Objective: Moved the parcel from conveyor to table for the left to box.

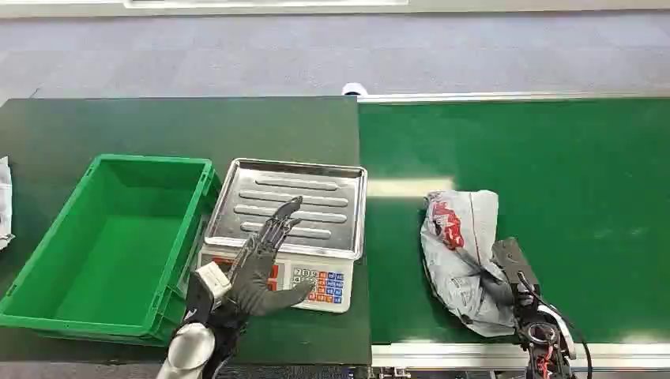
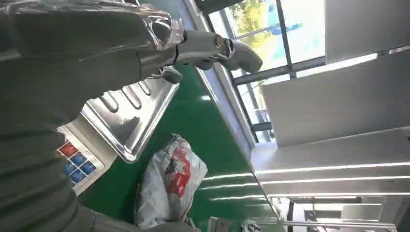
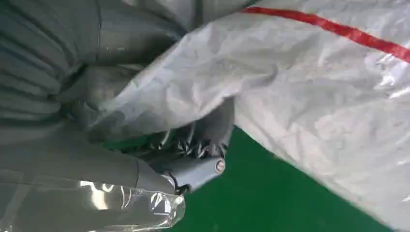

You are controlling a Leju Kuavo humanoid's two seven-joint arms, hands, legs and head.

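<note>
Two hands, two jobs: the right hand (image 1: 506,280) has its fingers dug into the grey parcel (image 1: 461,245), which lies on the green conveyor (image 1: 569,197). Left hand (image 1: 265,257) hovers over the scale (image 1: 288,209), fingers spread, holding nothing, beside the green box (image 1: 118,237).

The parcel (image 1: 462,257), a crumpled grey-white plastic mailer bag with red printing near its far end, lay on the green conveyor (image 1: 553,181) at about four o'clock in the head view. The green box (image 1: 47,264) sat open at eight o'clock on the dark table (image 1: 158,122).
</note>
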